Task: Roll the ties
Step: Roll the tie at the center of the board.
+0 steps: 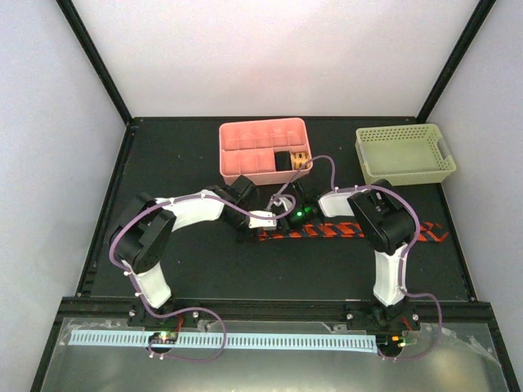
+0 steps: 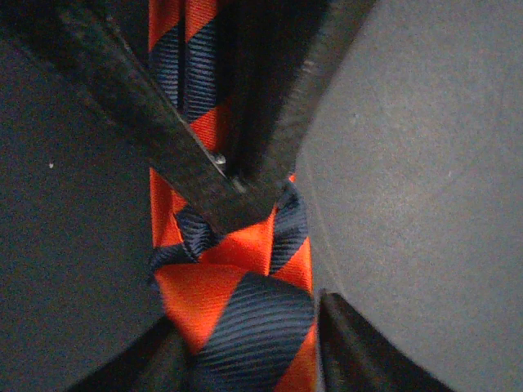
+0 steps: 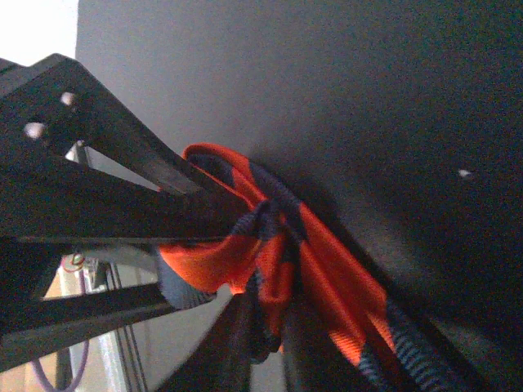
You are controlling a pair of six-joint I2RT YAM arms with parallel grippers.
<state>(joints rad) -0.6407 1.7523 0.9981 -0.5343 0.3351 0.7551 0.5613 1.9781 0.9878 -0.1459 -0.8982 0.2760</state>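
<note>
Black bench (image 1: 204, 269) carries your tie (image 1: 359, 230), mostly flat across its middle, only the left end bunched into a first turn. Your right tool (image 2: 237, 188) is clenched on that fold; whether your left tool (image 2: 245, 347) grips, I cannot tell. Most rolling remains.

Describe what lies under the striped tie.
The black table shows beneath the tie. Under its bunched left end, the left gripper and right gripper block the view.

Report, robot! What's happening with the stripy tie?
Right gripper shut on tie at its fold. Left gripper open astride it. Pink tray behind, apart.
</note>
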